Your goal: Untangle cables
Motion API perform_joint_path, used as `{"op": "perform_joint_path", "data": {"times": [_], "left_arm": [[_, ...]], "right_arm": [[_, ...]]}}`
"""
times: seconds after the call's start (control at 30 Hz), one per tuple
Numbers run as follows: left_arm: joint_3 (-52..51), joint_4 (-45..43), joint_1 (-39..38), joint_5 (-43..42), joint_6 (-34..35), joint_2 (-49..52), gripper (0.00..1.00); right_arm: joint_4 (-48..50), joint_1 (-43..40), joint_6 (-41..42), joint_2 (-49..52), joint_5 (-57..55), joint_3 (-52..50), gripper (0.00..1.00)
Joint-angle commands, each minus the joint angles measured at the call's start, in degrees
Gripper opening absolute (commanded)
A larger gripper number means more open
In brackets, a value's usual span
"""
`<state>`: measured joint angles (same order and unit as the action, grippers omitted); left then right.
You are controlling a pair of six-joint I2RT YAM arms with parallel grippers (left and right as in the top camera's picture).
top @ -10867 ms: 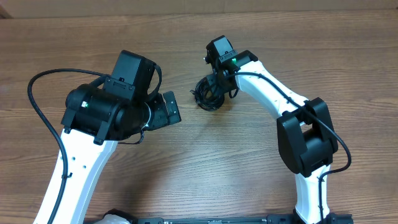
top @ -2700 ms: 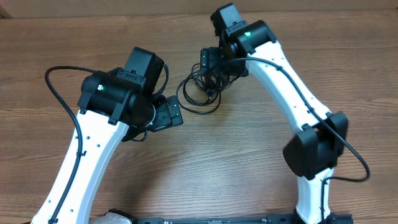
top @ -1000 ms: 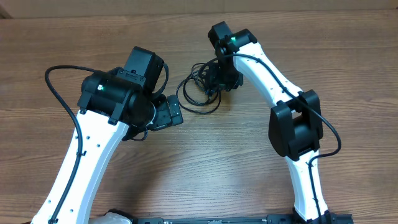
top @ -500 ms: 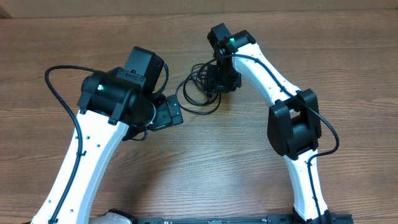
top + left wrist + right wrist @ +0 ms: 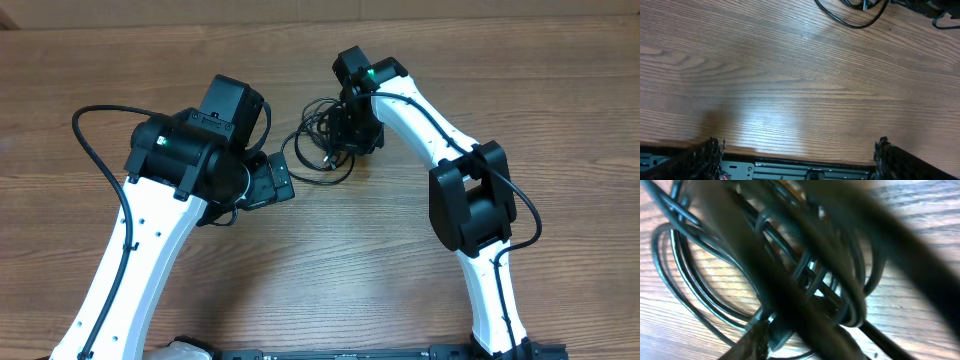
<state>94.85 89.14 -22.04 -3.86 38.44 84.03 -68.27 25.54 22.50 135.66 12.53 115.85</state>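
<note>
The cables (image 5: 318,150) lie as one tangled black bundle at the back middle of the table, with a loose loop spreading left and toward the front. My right gripper (image 5: 352,132) is down in the right side of the bundle. Up close, the cables (image 5: 700,275) coil tightly around my right gripper (image 5: 790,325), which is part open among several blurred strands. My left gripper (image 5: 270,182) hovers just left of the loop, apart from it. In the left wrist view my left gripper (image 5: 800,150) is open over bare wood, and the cable loop (image 5: 852,20) shows at the top edge.
The wooden table (image 5: 330,260) runs under both arms. The left arm's own thick cord (image 5: 85,150) arcs out at the left. The right arm's elbow block (image 5: 468,205) stands over the right half of the table. A dark rail (image 5: 340,352) lines the front edge.
The right arm has shifted slightly left and toward the front with the bundle, and the loop is still spread about as wide. The left arm has not moved.
</note>
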Motion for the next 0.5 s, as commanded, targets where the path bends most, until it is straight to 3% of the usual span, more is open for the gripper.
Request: {"op": "perform_joint_path", "data": {"times": [0.0,0.1,0.47], "left_arm": [[-0.1,-0.1,-0.1,0.9,-1.2,0.0,1.0],[-0.1,0.0,-0.1,0.9,-1.2,0.0,1.0],[-0.1,-0.1,-0.1,0.9,-1.2,0.0,1.0]], "right_arm": [[0.8,-0.1,0.1,0.8,1.7,-0.7,0.38],[1.2,-0.1,0.2,0.8,0.1,-0.7,0.38],[1.1,0.0,0.2,0.8,-0.9,-1.2,0.19]]}}
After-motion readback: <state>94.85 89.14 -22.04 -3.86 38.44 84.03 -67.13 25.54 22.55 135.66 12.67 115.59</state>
